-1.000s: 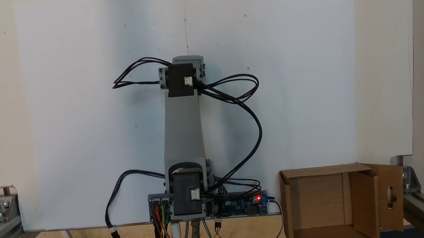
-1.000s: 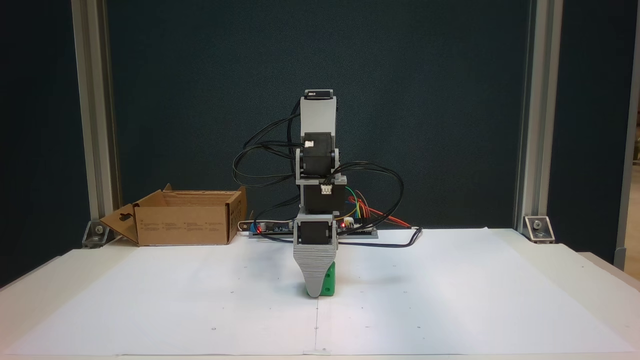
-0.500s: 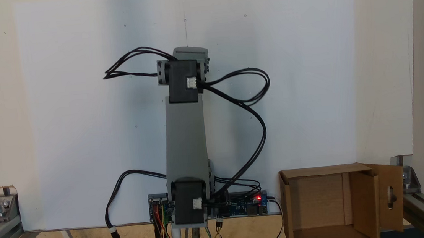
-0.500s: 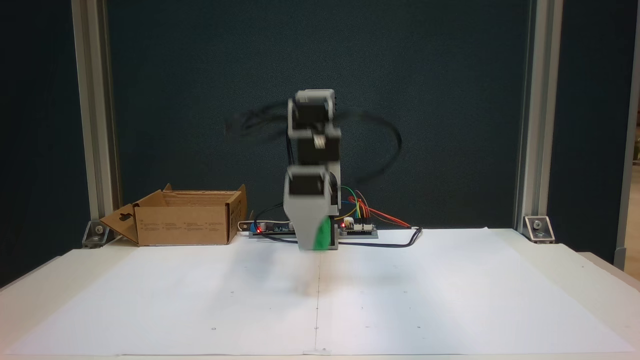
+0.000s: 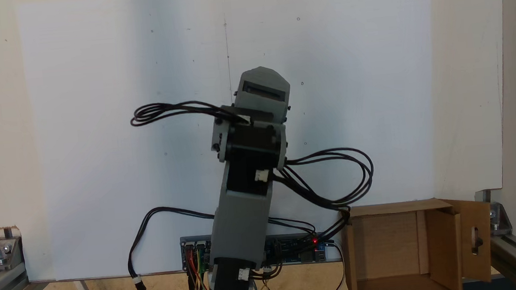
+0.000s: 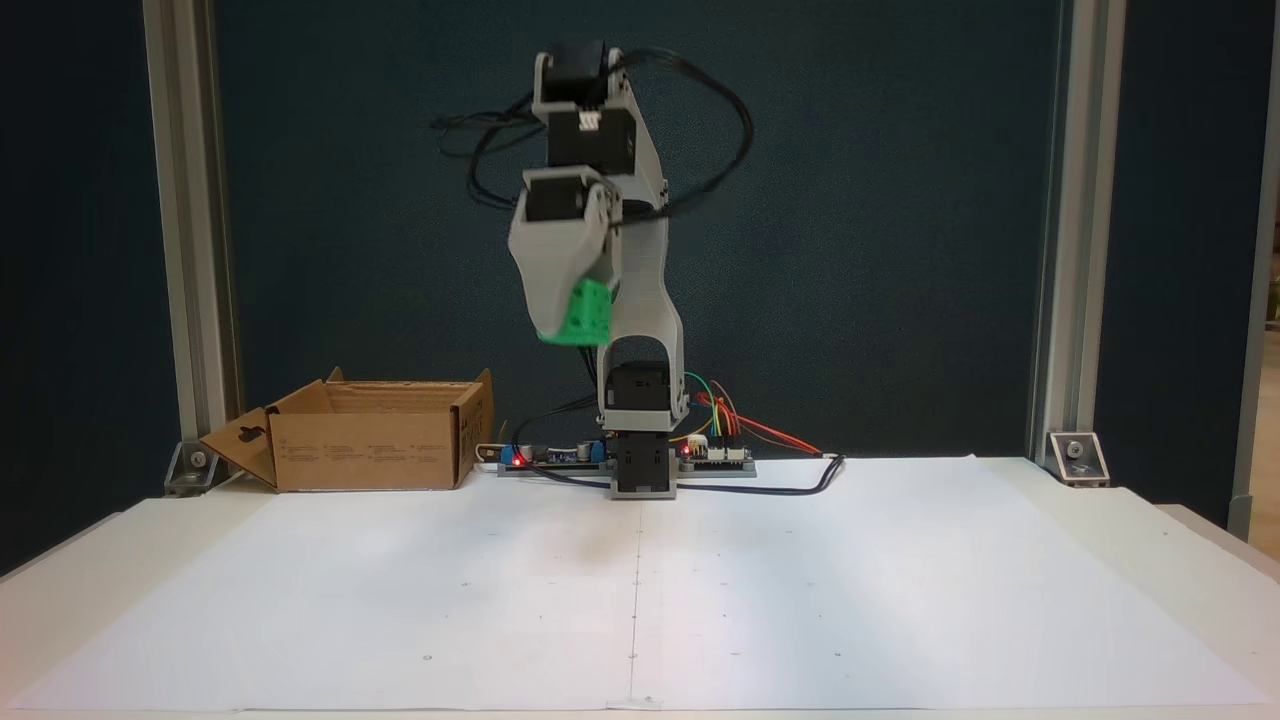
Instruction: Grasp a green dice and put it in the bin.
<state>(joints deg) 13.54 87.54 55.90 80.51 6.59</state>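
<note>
The green dice (image 6: pixel 583 314) hangs high above the table, clamped in my gripper (image 6: pixel 568 322), which is shut on it. One broad grey finger (image 6: pixel 550 270) covers the dice's left side in a fixed view. The bin (image 6: pixel 372 436), a brown cardboard box with open flaps, stands at the back left of that view, well below and left of the gripper. From above, the bin (image 5: pixel 388 250) sits at the lower right, and the raised arm (image 5: pixel 246 174) leans toward it, hiding the dice under the grey wrist housing (image 5: pixel 263 88).
White paper (image 6: pixel 640 590) covers the table. The arm's base with circuit boards and coloured wires (image 6: pixel 715 440) sits at the back centre. Black cables (image 5: pixel 336 180) loop out toward the bin's edge. Aluminium frame posts (image 6: pixel 185 230) stand at both back corners.
The gripper lifted the green dice from the paper to high above the table. The arm folded back and swung toward the bin's side.
</note>
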